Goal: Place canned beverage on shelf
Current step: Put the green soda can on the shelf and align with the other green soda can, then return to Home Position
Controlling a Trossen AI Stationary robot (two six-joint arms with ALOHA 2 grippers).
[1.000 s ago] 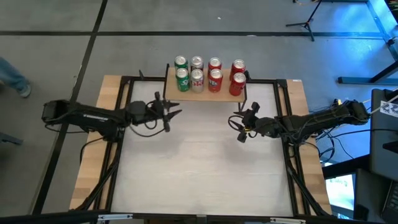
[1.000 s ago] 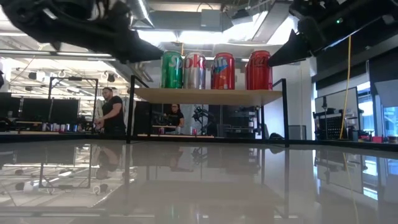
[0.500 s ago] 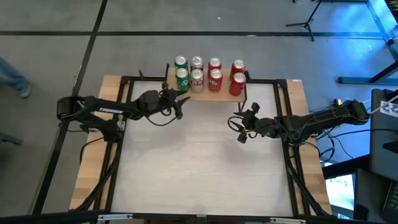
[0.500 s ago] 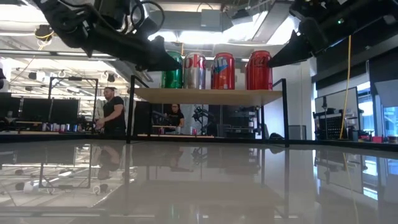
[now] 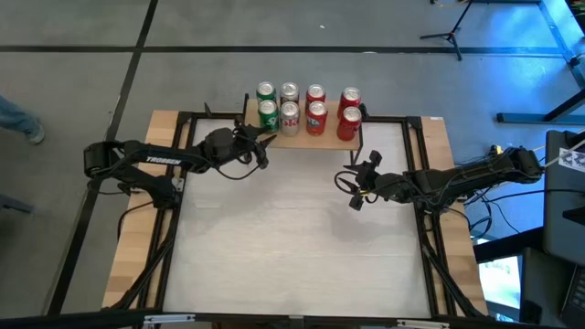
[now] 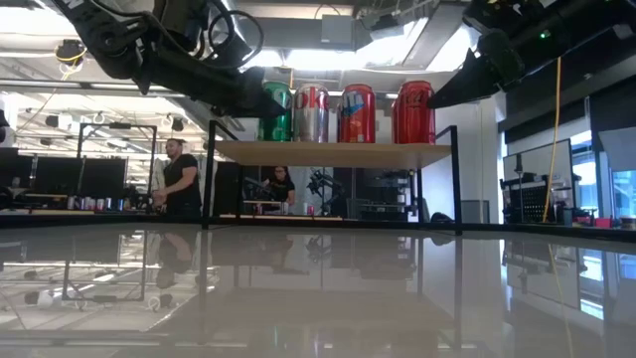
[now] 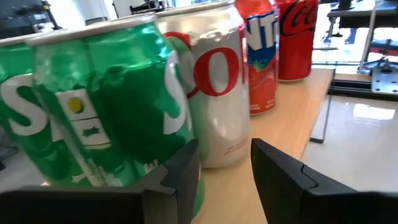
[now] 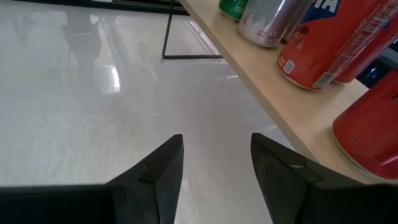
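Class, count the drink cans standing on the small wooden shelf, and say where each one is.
8, in two rows of four on the shelf: back row green, silver, red, red; front row green, silver, red, red.

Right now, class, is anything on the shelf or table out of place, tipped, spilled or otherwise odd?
Nothing stands out. Eight cans stand upright in two rows on the shelf, none tipped or spilled. The left gripper sits close beside the green can, holding nothing; the right gripper hovers empty over the table.
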